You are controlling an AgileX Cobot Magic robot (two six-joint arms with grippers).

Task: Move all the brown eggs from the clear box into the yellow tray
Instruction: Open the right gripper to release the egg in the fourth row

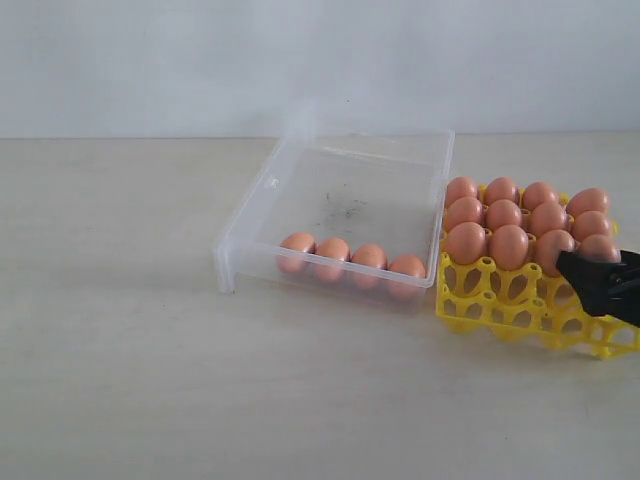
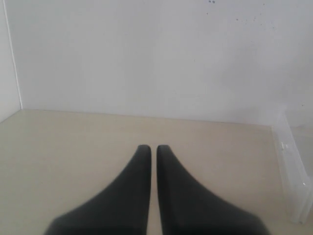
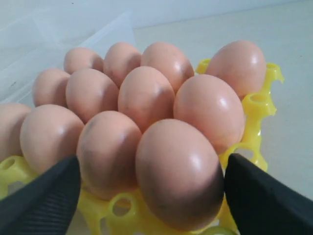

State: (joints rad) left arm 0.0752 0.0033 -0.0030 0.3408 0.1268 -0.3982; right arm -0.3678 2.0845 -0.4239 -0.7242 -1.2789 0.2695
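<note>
Mostly done, it seems: about twelve eggs sit in the tray, filling three rows, and only its front row of cups is bare. Four eggs lie side by side in the box, along its near wall, so four moves look to be left, with cups enough for them. The right jaws stand wide open either side of the nearest seated egg, gripping nothing. The left jaws are closed on nothing, over bare surface near a box corner. Box and tray sit just beside each other; behind is a white wall. The box's near wall and the close-packed row likely leave the jaws little room, and seated eggs crowd the free cups.
</note>
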